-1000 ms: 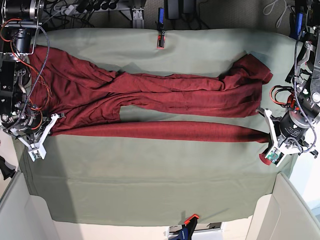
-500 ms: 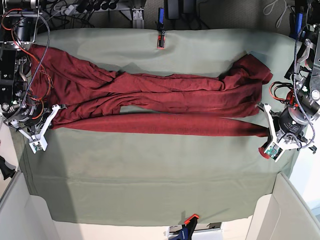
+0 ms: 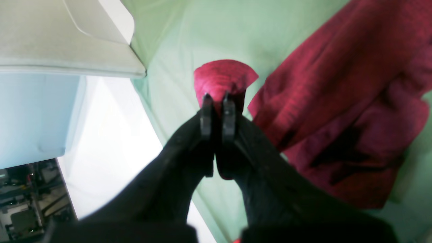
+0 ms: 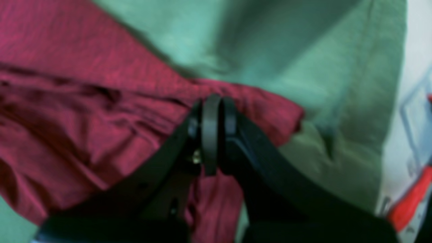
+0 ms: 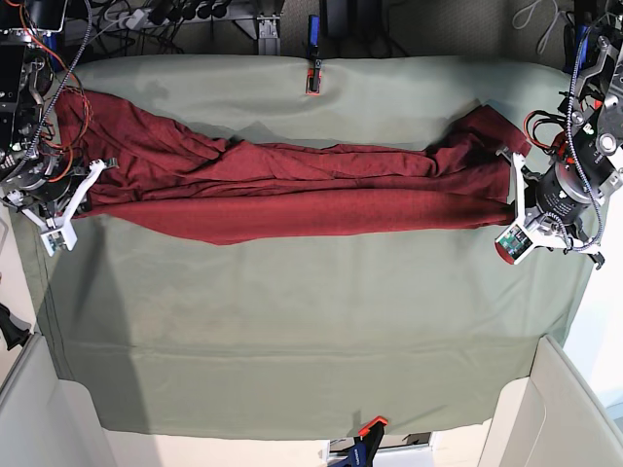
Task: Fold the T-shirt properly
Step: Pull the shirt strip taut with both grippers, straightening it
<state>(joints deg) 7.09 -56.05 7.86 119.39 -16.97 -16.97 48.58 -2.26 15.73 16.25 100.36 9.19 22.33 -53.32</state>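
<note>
**A:** Start with the big picture. Your sage-green table cloth (image 5: 292,331) covers the whole work surface, and the T-shirt (image 5: 292,190) lies across its far half as a long, narrow red band, running almost from one side edge to the other. The near half of the cloth is bare.

**B:** So which step are you in?

**A:** By my reading, a lengthwise fold — you're carrying the near edge of the shirt over onto the rest of it. The band looks doubled along its length, with the near edge fairly straight and the far part bunched in ridges, more so toward the ends.

**B:** And the arms?

**A:** One at each end. Your left gripper (image 3: 216,98) has its jaws pinched nearly together on a small tab of red fabric that pokes out past the fingertips (image 3: 206,116). Your right gripper (image 4: 212,101) is likewise clamped tight on a fold of the shirt, near the cloth's side edge; that view is blurred, so which layers it holds I cannot tell.

**B:** What does the next move call for?

**A:** Keep the cloth taut between both grips, lay the carried edge down level and let go only once it rests flat — then the ridges at both ends will want smoothing before any crosswise fold.
</note>
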